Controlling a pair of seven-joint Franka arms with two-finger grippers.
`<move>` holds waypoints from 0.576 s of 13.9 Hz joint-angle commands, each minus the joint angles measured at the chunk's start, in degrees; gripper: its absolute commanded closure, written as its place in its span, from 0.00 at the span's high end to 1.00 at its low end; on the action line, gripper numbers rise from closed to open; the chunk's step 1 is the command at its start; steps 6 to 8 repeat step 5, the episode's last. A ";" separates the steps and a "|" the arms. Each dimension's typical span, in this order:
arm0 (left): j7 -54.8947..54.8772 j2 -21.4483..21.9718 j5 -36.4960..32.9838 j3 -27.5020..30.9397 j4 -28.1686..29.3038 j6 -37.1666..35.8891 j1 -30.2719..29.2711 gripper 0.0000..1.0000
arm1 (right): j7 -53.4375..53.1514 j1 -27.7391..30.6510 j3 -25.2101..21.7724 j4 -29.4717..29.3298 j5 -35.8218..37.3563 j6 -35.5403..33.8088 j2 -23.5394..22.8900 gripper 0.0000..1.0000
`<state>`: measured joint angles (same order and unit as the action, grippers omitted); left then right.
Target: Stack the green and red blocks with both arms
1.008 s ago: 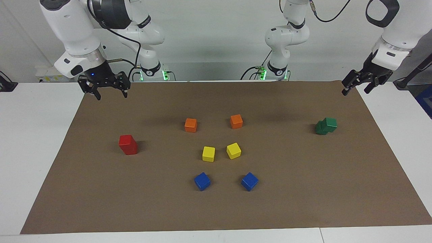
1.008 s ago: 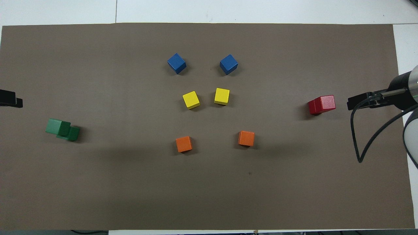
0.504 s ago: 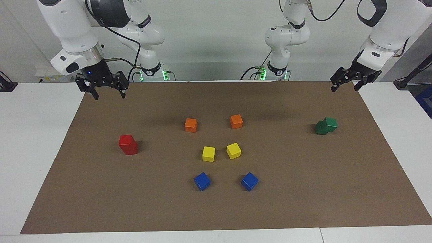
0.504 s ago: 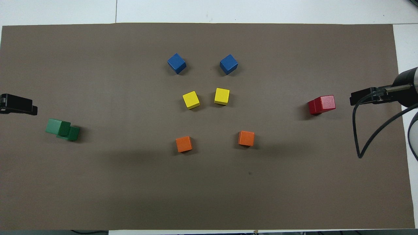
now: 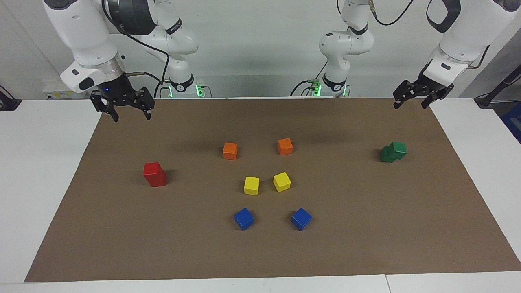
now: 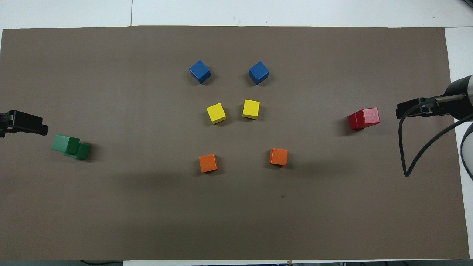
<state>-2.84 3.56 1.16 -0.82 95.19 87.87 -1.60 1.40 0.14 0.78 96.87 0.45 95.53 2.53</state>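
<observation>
Two green blocks (image 5: 393, 151) stand one on the other, the top one set askew, at the left arm's end of the brown mat; they also show in the overhead view (image 6: 70, 146). Two red blocks (image 5: 154, 174) stand squarely stacked at the right arm's end, also in the overhead view (image 6: 364, 118). My left gripper (image 5: 409, 106) hangs open and empty in the air over the mat's end, apart from the green stack; one of its fingers (image 6: 24, 123) shows in the overhead view. My right gripper (image 5: 131, 117) hangs open and empty over the other end, shown from above (image 6: 417, 109) beside the red stack.
On the mat (image 5: 366, 228) between the stacks lie two orange cubes (image 5: 230, 150) (image 5: 285, 146), two yellow cubes (image 5: 251, 185) (image 5: 281, 181) and two blue cubes (image 5: 244, 218) (image 5: 301, 218). A black cable (image 6: 404, 155) hangs from the right arm.
My left gripper has moved a little way in from beyond the mat's edge toward the green stack. My right gripper has shifted only slightly. No block has moved.
</observation>
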 commanded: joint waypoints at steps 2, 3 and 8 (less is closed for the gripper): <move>0.46 1.72 -1.77 0.73 1.58 -0.59 1.16 1.00 | -1.05 0.82 0.02 -0.46 0.35 -0.52 -0.25 1.00; 0.38 1.72 -1.77 0.73 1.49 -0.50 1.16 1.00 | -1.05 0.82 -0.07 -0.46 0.35 -0.52 -0.16 1.00; 0.37 1.72 -1.77 0.73 1.49 -0.50 1.08 1.00 | -0.96 1.44 -0.07 -0.37 0.35 -0.61 -0.07 1.00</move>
